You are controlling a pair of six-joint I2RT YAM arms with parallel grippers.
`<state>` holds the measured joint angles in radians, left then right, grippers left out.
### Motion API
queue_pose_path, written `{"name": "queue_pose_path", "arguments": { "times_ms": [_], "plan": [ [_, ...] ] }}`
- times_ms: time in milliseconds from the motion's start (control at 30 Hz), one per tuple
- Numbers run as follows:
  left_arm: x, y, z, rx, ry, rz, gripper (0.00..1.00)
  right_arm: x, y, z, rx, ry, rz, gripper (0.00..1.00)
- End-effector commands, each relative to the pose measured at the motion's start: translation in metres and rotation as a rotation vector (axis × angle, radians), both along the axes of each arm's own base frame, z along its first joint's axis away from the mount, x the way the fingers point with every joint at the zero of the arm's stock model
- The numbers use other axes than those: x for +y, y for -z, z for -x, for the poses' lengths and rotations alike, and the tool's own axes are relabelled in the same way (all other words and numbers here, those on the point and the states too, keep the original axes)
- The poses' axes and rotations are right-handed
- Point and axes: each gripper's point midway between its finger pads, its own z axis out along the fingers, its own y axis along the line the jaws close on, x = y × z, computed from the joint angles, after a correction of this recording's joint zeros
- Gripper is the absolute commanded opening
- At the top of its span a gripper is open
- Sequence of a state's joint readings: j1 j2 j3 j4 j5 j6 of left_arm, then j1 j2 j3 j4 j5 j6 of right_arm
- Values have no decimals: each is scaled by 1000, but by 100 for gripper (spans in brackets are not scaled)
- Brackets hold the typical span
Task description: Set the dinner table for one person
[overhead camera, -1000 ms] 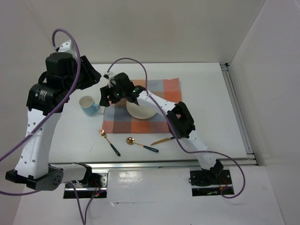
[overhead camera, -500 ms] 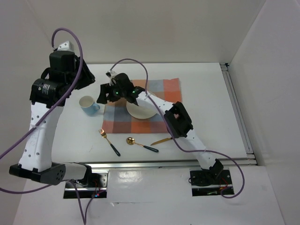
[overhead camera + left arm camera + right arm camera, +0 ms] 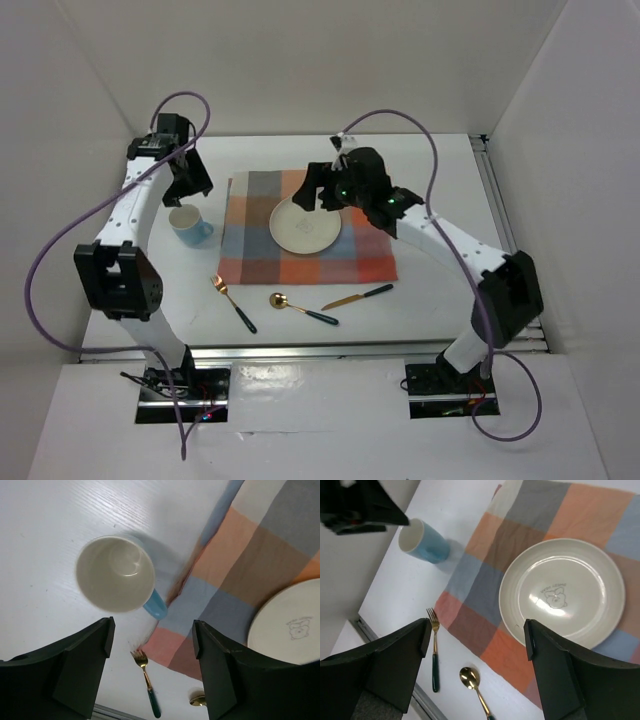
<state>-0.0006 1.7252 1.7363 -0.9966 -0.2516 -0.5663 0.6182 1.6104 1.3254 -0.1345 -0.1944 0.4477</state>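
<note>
The left gripper's (image 3: 152, 630) fingers stood wide apart with nothing between them, hanging above the blue mug (image 3: 115, 573). The mug stood upright and empty on the bare tabletop, its handle turned toward the left edge of the checked mat (image 3: 300, 262) just beside it. The right gripper's (image 3: 476, 630) fingers were spread just as wide and held nothing, poised over the mat near the far rim of the cream plate (image 3: 562, 592). The plate lay flat on the mat. Off the mat's near edge, three gold pieces with dark handles lay on bare surface: a fork (image 3: 232, 303) at the left, a spoon (image 3: 300, 308) in the middle, and a knife (image 3: 357, 296) at the right, close to the cloth. The dinner table (image 3: 440, 170) lay under all of it, white and flat, with aluminium rails along its right and near edges.
</note>
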Motion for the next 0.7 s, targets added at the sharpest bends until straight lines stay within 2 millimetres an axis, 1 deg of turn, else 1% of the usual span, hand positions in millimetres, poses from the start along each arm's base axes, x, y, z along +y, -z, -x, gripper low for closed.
{"name": "queue_pose_path", "arguments": {
  "times_ms": [0,33,67,100,133,167,200,233,267,300,333,367,400,433,467,500,567,600,633,667],
  "plan": [
    [0,17,-18,21,19,11,81,-42,-5,10,-21,81,78,87],
    [-2,24,-22,35,23,20,81,-51,-7,10,-22,103,82,88],
    [-2,38,-27,69,23,20,81,-67,-10,12,-20,132,83,88],
    [-2,45,-31,73,15,24,81,-75,-13,11,-31,144,85,88],
    [-2,52,-31,91,15,25,81,-86,-12,9,-22,163,86,90],
    [-2,59,-35,107,15,25,80,-95,-6,10,-12,178,92,90],
    [0,63,-35,116,10,17,79,-99,-11,13,-19,180,81,90],
    [0,66,-35,118,10,17,78,-106,-9,13,-17,193,82,90],
    [-1,75,-31,143,-1,22,74,-112,-2,13,10,198,75,90],
    [-1,77,-35,126,-1,22,73,-115,-5,14,9,199,69,90],
    [-1,82,-35,138,-1,22,72,-118,-4,16,13,197,64,90],
    [-1,85,-33,147,-1,23,70,-122,-4,14,13,209,64,90],
    [2,90,-33,160,-8,7,70,-123,-4,16,13,209,64,90],
    [6,97,-32,170,-25,12,68,-124,-3,18,13,209,64,90],
    [6,96,-35,158,-25,12,65,-127,-3,17,15,213,61,90],
    [6,100,-33,168,-25,12,54,-131,-3,15,15,224,61,90],
    [10,107,-32,178,-35,13,47,-135,-1,17,27,226,62,90],
    [10,106,-35,167,-35,13,41,-139,-1,15,27,237,62,90],
    [8,106,-35,167,-31,21,38,-137,-1,16,30,226,57,90],
    [9,106,-35,169,-23,17,38,-142,-5,15,20,238,52,90]
  ]
}}
